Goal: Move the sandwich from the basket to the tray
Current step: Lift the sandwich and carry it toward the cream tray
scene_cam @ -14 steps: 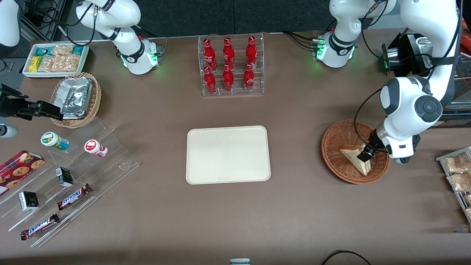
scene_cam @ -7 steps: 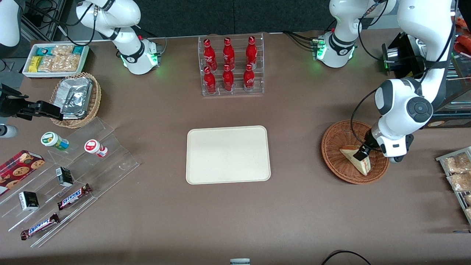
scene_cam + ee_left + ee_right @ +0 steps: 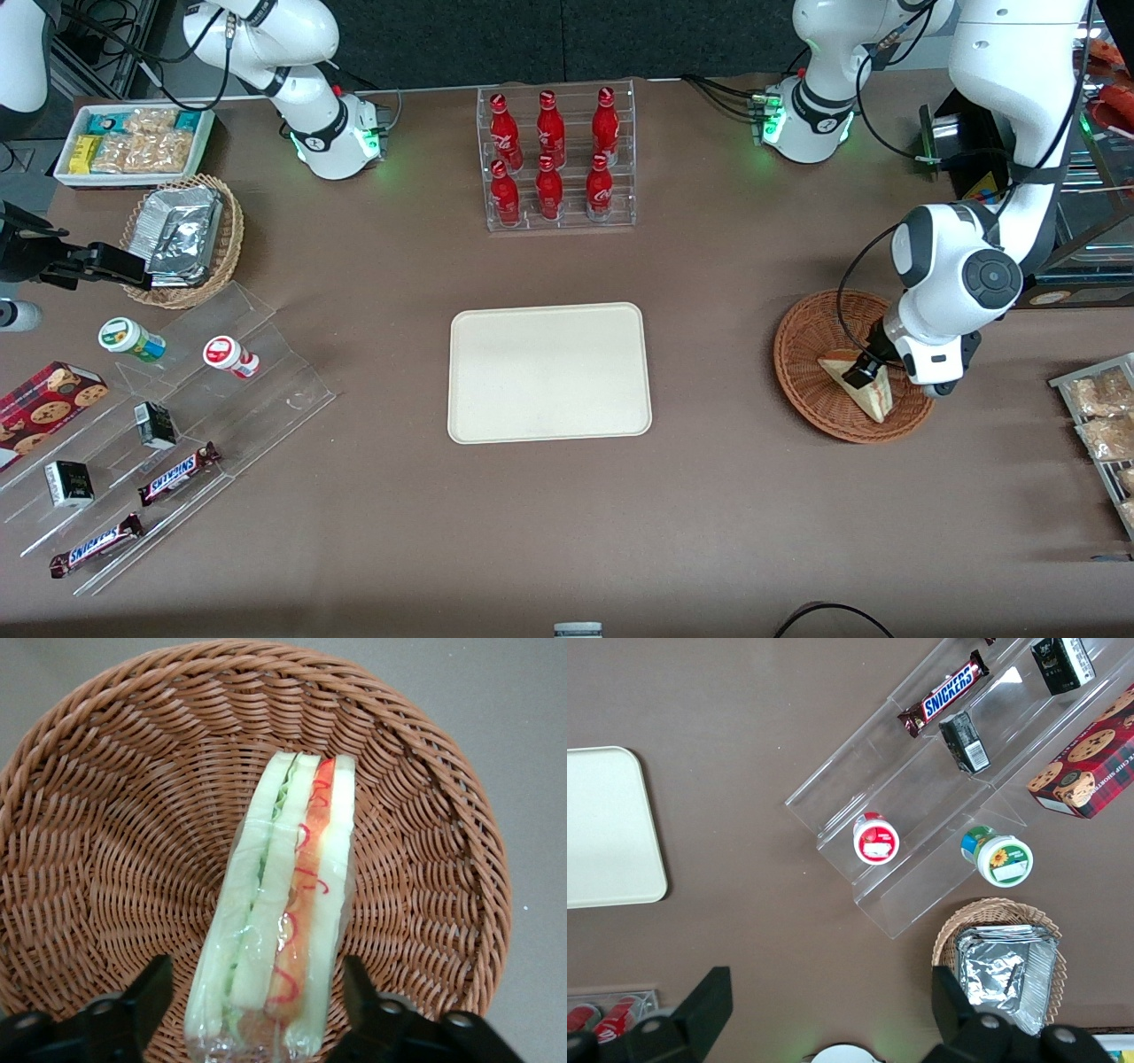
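Note:
The sandwich is a wrapped white wedge with green and red-orange filling. It lies in the reddish-brown wicker basket at the working arm's end of the table. My left gripper is down in the basket, over the sandwich's end farther from the front camera. In the left wrist view the gripper is open. Its black fingers stand on either side of the sandwich, with a narrow gap at each side, above the basket's weave. The cream tray lies empty at the table's middle.
A clear rack of red bottles stands farther from the front camera than the tray. Bagged snacks lie beside the basket at the table's edge. A tan basket of foil packets, acrylic steps with snacks and a white snack box fill the parked arm's end.
The left arm's wrist has shifted a little toward the tray, and the gripper has come down toward the sandwich. The sandwich itself has stayed put in the basket.

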You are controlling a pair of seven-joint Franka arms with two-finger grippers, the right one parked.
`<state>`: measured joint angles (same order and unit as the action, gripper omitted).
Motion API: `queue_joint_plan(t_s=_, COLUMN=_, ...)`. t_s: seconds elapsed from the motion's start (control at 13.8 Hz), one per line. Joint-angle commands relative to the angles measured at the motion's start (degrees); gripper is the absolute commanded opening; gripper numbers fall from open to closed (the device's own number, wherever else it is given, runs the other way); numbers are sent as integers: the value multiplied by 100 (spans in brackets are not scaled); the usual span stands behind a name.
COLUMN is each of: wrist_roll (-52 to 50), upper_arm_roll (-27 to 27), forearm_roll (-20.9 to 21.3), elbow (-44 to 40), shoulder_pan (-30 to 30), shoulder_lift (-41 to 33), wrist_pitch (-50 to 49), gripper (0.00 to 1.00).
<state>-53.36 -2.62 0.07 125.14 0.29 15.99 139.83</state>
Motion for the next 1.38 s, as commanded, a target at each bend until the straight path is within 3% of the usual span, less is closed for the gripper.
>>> queue_joint_plan(t_s=0.0, wrist_roll=-174, upper_arm_roll=24, forearm_roll=98, elbow=-94, shoulder_pan=-64, shoulder_lift=-104, wrist_pitch=-43, gripper=0)
queue_joint_plan(t_s=0.36, wrist_roll=-184, upper_arm_roll=-37, forearm_roll=502, elbow=-1052, shoulder_pan=-493, shoulder_lift=-341, wrist_pitch=-1807, gripper=0)
queue_joint_plan(t_s=0.58, wrist_roll=-192, upper_arm_roll=-37, forearm_roll=503, elbow=-1798, shoulder_pan=-950, shoulder_lift=-369, wrist_pitch=-2713, gripper=0)
queue_joint_plan(t_s=0.87, wrist_roll=-675, upper_arm_roll=-28, forearm_roll=520, elbow=-2300, shoulder_pan=-1916, shoulder_lift=-246, wrist_pitch=-2856, gripper=0)
queue_joint_plan(t_s=1.31, wrist_roll=-1238, upper_arm_roll=-28, forearm_roll=635, elbow=-3916, shoulder_pan=-3587, shoulder_lift=1220, wrist_pitch=-2821, gripper=0)
